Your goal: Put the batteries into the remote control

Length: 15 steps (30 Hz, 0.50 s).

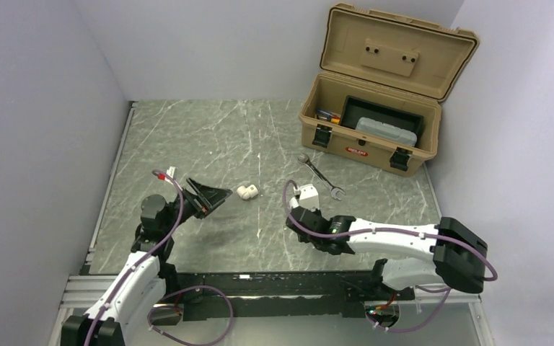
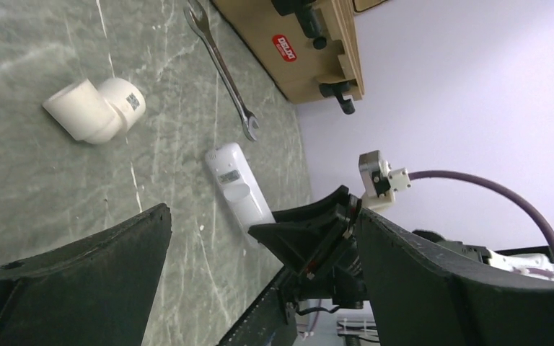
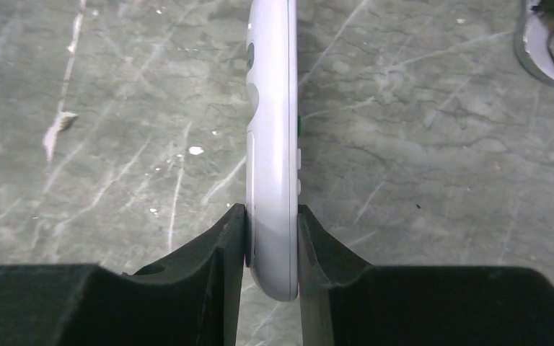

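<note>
The white remote control [image 3: 273, 144] is held on its edge between the pads of my right gripper [image 3: 273, 216], which is shut on its near end. Its small buttons face right. In the top view the remote [image 1: 308, 194] sits mid-table at the right gripper [image 1: 299, 213]. In the left wrist view the remote [image 2: 234, 184] shows its back with a label. My left gripper [image 1: 213, 196] is open and empty, hovering left of the remote with its jaws wide apart. No batteries show in any view.
A stubby white pipe fitting [image 1: 247, 192] lies between the two grippers. A silver wrench [image 1: 319, 175] lies just beyond the remote. An open tan toolbox [image 1: 375, 115] stands at the back right. Walls close in on the left, back and right.
</note>
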Each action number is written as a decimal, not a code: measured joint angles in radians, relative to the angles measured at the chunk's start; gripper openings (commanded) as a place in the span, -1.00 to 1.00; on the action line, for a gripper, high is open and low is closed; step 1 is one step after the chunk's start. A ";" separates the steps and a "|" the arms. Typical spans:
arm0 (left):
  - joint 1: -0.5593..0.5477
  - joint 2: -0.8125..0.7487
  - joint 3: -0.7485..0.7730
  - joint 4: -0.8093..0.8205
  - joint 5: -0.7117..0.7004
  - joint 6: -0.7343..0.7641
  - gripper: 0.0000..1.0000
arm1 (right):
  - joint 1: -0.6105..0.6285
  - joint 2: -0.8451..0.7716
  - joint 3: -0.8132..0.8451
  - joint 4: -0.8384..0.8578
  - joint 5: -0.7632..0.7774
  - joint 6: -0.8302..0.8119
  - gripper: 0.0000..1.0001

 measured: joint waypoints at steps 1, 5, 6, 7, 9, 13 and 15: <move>0.006 -0.003 0.007 -0.010 0.000 0.010 0.99 | 0.014 0.016 0.009 -0.013 0.024 0.008 -1.00; 0.029 -0.006 0.026 -0.045 0.015 0.048 0.99 | 0.080 0.121 0.063 -0.082 0.142 0.053 -1.00; 0.036 -0.005 0.028 -0.058 0.021 0.059 0.99 | 0.098 0.157 0.080 -0.103 0.174 0.070 -1.00; 0.048 -0.003 0.031 -0.073 0.029 0.073 0.99 | 0.116 0.193 0.100 -0.127 0.204 0.089 -1.00; 0.091 0.004 0.058 -0.133 0.047 0.113 0.99 | 0.154 0.277 0.149 -0.183 0.268 0.135 -1.00; 0.243 0.045 0.132 -0.195 0.111 0.173 0.99 | 0.225 0.440 0.251 -0.292 0.372 0.231 -1.00; 0.319 0.066 0.154 -0.195 0.153 0.187 0.99 | 0.254 0.513 0.303 -0.359 0.426 0.273 -1.00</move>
